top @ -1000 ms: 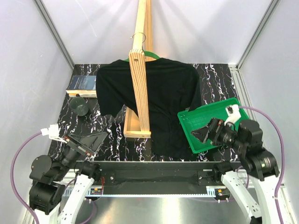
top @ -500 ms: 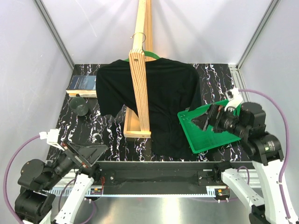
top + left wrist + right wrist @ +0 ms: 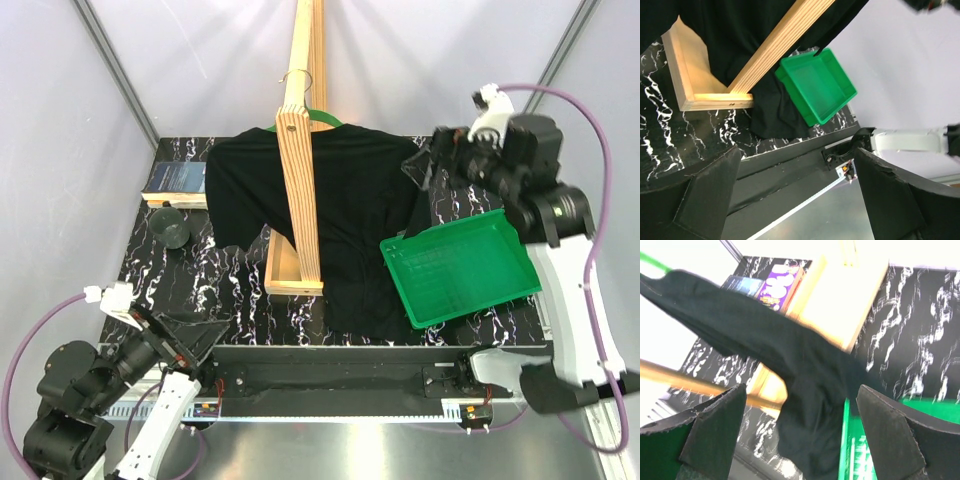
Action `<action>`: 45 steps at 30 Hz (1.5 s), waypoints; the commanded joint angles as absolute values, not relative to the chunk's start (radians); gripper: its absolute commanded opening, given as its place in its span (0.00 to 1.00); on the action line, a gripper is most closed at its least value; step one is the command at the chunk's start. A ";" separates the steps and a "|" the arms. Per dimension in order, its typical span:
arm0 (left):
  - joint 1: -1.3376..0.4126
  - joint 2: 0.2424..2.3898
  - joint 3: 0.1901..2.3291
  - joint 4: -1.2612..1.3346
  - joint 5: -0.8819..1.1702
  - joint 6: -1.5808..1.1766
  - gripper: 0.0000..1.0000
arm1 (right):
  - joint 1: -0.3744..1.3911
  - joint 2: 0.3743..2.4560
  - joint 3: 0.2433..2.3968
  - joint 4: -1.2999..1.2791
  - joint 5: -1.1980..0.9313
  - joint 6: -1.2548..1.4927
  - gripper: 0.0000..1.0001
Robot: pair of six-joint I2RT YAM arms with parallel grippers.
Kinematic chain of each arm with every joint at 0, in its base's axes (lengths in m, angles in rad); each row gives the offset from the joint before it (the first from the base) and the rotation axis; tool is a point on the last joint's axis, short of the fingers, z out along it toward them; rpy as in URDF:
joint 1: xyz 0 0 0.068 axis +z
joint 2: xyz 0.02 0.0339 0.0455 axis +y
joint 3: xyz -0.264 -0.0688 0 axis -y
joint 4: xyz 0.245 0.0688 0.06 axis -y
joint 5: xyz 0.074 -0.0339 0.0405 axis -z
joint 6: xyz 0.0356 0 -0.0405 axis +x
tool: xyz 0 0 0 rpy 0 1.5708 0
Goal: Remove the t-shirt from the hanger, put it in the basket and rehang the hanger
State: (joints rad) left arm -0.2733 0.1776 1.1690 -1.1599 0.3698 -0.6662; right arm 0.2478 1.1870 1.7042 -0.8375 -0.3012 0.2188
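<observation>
At far centre, t-shirt [image 3: 360,200] still hangs on hanger [image 3: 328,118] on wooden stand [image 3: 298,190]; removal not begun. Right gripper [image 3: 418,165] by shirt's right shoulder, left gripper [image 3: 195,335] near-left; both spread wide, empty.

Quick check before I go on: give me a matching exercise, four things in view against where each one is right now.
1 t-shirt
2 green tray
3 left pincer
4 right pincer

A open, raised at the near left corner
B draped on the hanger at the wooden stand
C open, raised at the far right, facing the t-shirt
D on the table, right of the stand

Pairs: 1-B, 2-D, 3-A, 4-C
</observation>
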 commanded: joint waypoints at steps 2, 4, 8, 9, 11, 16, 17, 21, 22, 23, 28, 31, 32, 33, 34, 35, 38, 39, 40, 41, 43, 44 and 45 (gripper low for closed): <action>-0.275 0.203 1.173 -1.140 0.428 -0.620 0.99 | 0.244 1.307 1.844 -0.695 -0.415 0.069 0.98; -0.275 0.206 1.199 -1.140 0.436 -0.620 0.99 | 0.245 1.353 1.865 -0.671 -0.472 0.034 0.93; -0.275 0.213 1.233 -1.147 0.472 -0.646 0.99 | 0.244 1.396 1.884 -0.629 -0.578 -0.023 0.85; -0.275 0.218 1.235 -1.146 0.480 -0.658 0.99 | 0.244 1.408 1.884 -0.606 -0.610 -0.026 0.84; -0.276 0.221 1.235 -1.147 0.502 -0.667 0.99 | 0.244 1.419 1.875 -0.582 -0.733 -0.020 0.83; -0.276 0.233 1.230 -1.137 0.485 -0.680 0.99 | 0.247 1.469 1.890 -0.519 -0.899 0.020 0.79; -0.276 0.236 1.227 -1.132 0.483 -0.683 0.99 | 0.247 1.480 1.900 -0.518 -0.903 0.020 0.77; -0.276 0.235 1.197 -1.088 0.492 -0.709 0.99 | 0.256 1.529 1.934 -0.520 -0.931 0.029 0.72; -0.276 0.236 1.190 -1.083 0.494 -0.713 0.99 | 0.262 1.535 1.942 -0.522 -0.936 0.026 0.69; -0.275 0.232 1.183 -1.077 0.492 -0.716 0.99 | 0.265 1.542 1.947 -0.522 -0.942 0.023 0.67; -0.276 0.210 1.138 -1.034 0.520 -0.771 0.99 | 0.307 1.565 1.931 -0.523 -0.904 -0.027 0.45; -0.276 0.183 1.072 -0.959 0.580 -0.857 0.99 | 0.328 1.566 1.913 -0.522 -0.865 -0.063 0.42; -0.276 0.175 1.036 -0.913 0.594 -0.903 0.99 | 0.334 1.566 1.911 -0.522 -0.859 -0.075 0.42; -0.276 0.167 1.022 -0.893 0.610 -0.922 0.99 | 0.337 1.572 1.910 -0.520 -0.853 -0.081 0.41; -0.276 0.161 1.009 -0.878 0.612 -0.936 0.99 | 0.341 1.572 1.911 -0.519 -0.851 -0.084 0.39; -0.276 0.163 1.005 -0.868 0.611 -0.946 0.99 | 0.345 1.577 1.910 -0.517 -0.850 -0.090 0.38; -0.276 0.173 1.002 -0.868 0.598 -0.951 0.99 | 0.351 1.583 1.902 -0.496 -0.841 -0.095 0.24; -0.276 0.175 1.003 -0.868 0.591 -0.951 0.99 | 0.353 1.585 1.893 -0.489 -0.842 -0.095 0.22; -0.276 0.179 1.008 -0.867 0.588 -0.951 0.99 | 0.354 1.586 1.890 -0.485 -0.844 -0.095 0.19; -0.276 0.181 1.011 -0.868 0.583 -0.953 0.99 | 0.356 1.588 1.887 -0.476 -0.847 -0.094 0.13; -0.276 0.181 1.014 -0.867 0.566 -0.953 0.99 | 0.356 1.588 1.873 -0.459 -0.853 -0.087 0.10; -0.276 0.183 1.015 -0.868 0.561 -0.954 0.99 | 0.356 1.583 1.867 -0.431 -0.851 -0.074 0.04; -0.276 0.181 1.012 -0.868 0.549 -0.954 0.99 | 0.356 1.579 1.850 -0.414 -0.844 -0.065 0.00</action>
